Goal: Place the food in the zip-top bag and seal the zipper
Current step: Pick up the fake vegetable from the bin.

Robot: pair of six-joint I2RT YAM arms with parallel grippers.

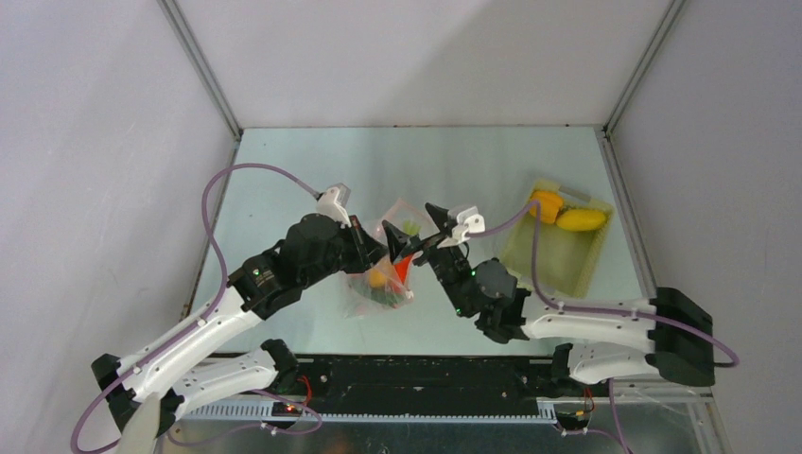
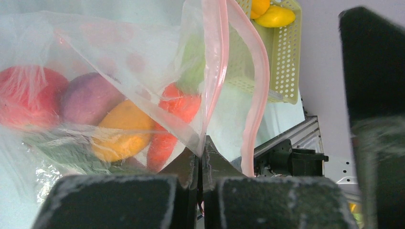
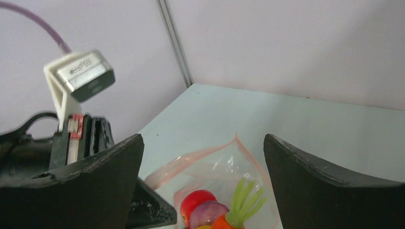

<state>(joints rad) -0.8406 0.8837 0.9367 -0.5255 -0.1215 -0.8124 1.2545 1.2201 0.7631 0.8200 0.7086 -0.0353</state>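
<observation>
The clear zip-top bag (image 1: 383, 279) with pink dots hangs between both arms, mouth up and open. Inside it are a red fruit (image 2: 26, 98), a purple onion (image 2: 88, 98), an orange-yellow pepper (image 2: 122, 131), an orange-red piece (image 2: 174, 112) with a green top (image 3: 243, 198), and a green vegetable (image 2: 71, 155). The pink zipper (image 2: 258, 81) is parted. My left gripper (image 2: 201, 149) is shut on the bag's near mouth edge; it also shows in the top view (image 1: 390, 244). My right gripper (image 3: 202, 138) is open and empty above the bag's mouth (image 1: 422, 235).
A pale-yellow perforated basket (image 1: 558, 255) stands at the right, holding an orange pepper (image 1: 546, 205) and a yellow pepper (image 1: 581, 219). It also shows in the left wrist view (image 2: 282, 57). The left wrist camera (image 3: 79, 76) is close to my right gripper's left finger.
</observation>
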